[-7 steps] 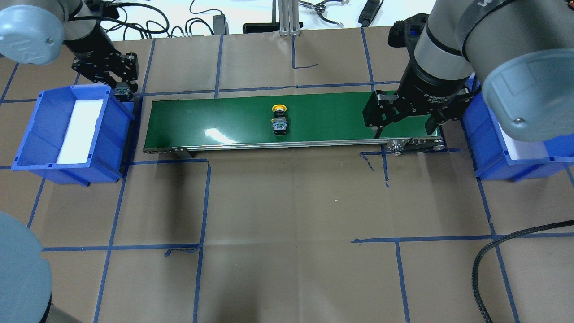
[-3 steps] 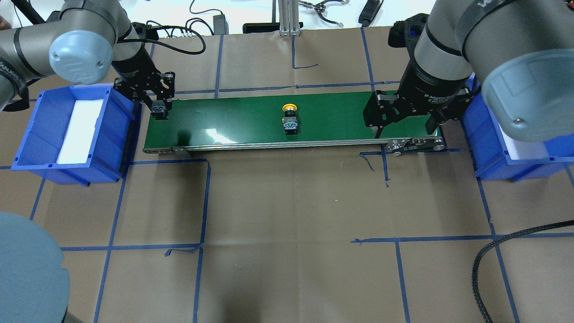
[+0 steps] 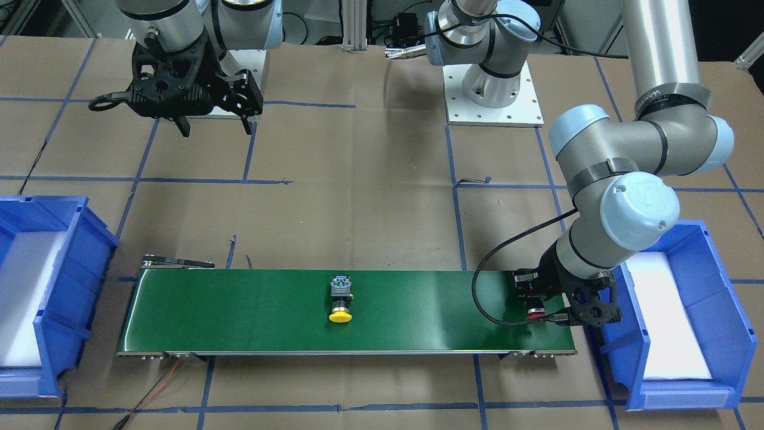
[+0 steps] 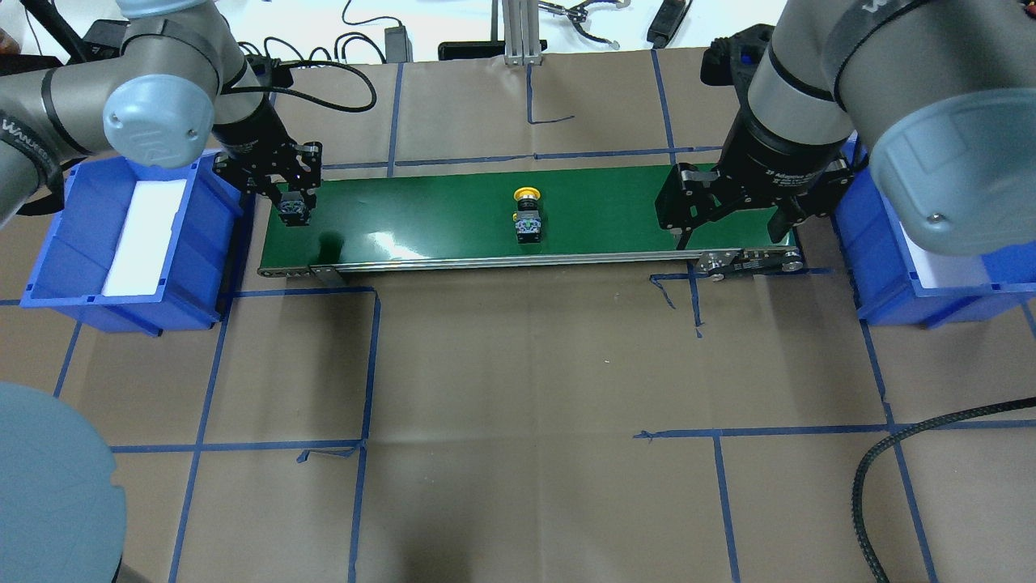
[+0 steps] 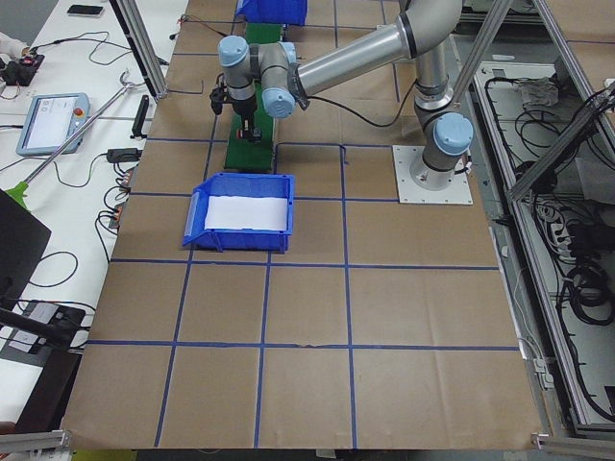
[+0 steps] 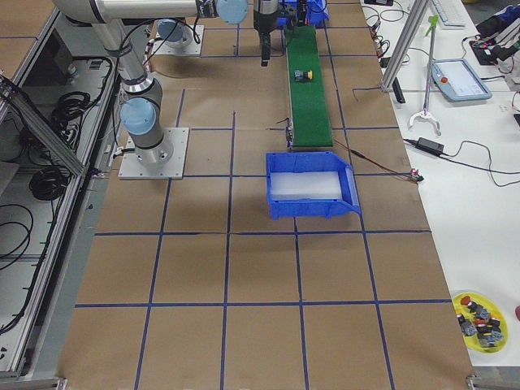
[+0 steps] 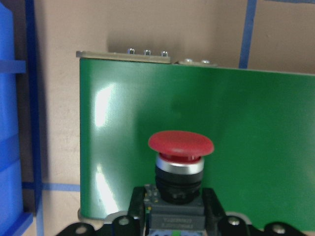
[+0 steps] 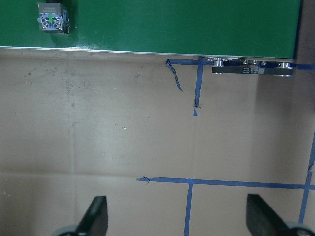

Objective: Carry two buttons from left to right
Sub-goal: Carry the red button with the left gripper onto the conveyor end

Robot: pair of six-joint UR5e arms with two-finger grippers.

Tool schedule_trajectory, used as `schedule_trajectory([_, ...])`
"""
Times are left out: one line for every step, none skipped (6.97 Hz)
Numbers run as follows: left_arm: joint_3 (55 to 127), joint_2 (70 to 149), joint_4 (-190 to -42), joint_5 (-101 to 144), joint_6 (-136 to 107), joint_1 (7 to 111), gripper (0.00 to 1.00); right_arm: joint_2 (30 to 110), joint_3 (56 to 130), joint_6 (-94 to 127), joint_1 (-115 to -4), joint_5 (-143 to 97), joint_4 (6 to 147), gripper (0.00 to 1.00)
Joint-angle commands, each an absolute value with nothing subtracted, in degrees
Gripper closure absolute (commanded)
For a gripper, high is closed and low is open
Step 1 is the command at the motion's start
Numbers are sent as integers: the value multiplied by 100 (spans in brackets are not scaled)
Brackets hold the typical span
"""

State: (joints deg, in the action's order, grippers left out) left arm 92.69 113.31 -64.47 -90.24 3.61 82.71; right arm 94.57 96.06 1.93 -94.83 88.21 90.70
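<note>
My left gripper (image 4: 291,204) is shut on the red button (image 7: 181,143), cap forward, low over the left end of the green conveyor belt (image 4: 421,212). The red cap also shows in the front view (image 3: 535,311). The yellow button (image 4: 527,215) lies on the middle of the belt, cap toward the far edge, grey-white block toward me; it also shows in the front view (image 3: 341,298) and the right wrist view (image 8: 52,21). My right gripper (image 4: 735,231) is open and empty, high over the bare table in front of the belt's right part; it also shows in the right wrist view (image 8: 178,219).
A blue bin (image 4: 50,236) with a white foam liner stands left of the belt. A second blue bin (image 4: 884,267) stands at the belt's right end, partly hidden by my right arm. A black cable (image 4: 890,453) lies at the front right.
My left gripper has carried the red button from the left bin's corner to over the belt's left end. The yellow button has moved right along the belt. The right arm has not moved.
</note>
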Motion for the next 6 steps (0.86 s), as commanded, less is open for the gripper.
schedule_trajectory([9396, 11478, -5899, -9035, 360, 8262, 95, 9457, 9606, 193, -9483, 8816, 9070, 0])
schedule_trajectory([9404, 11548, -5793, -9026, 308, 8262, 95, 9457, 9615, 193, -9483, 8815, 9070, 0])
schedule_trajectory([9404, 11514, -5792, -9026, 290, 8262, 95, 9457, 9615, 193, -9483, 8815, 9070, 0])
schedule_trajectory([9404, 11488, -5792, -9035, 290, 8262, 94, 9457, 9615, 202, -9492, 8807, 9062, 0])
schedule_trajectory([9413, 11487, -5801, -9035, 290, 8262, 94, 9457, 9615, 193, -9492, 8815, 9053, 0])
schedule_trajectory([9422, 11513, -5801, -9026, 290, 8270, 83, 9457, 9615, 193, -9492, 8798, 9061, 0])
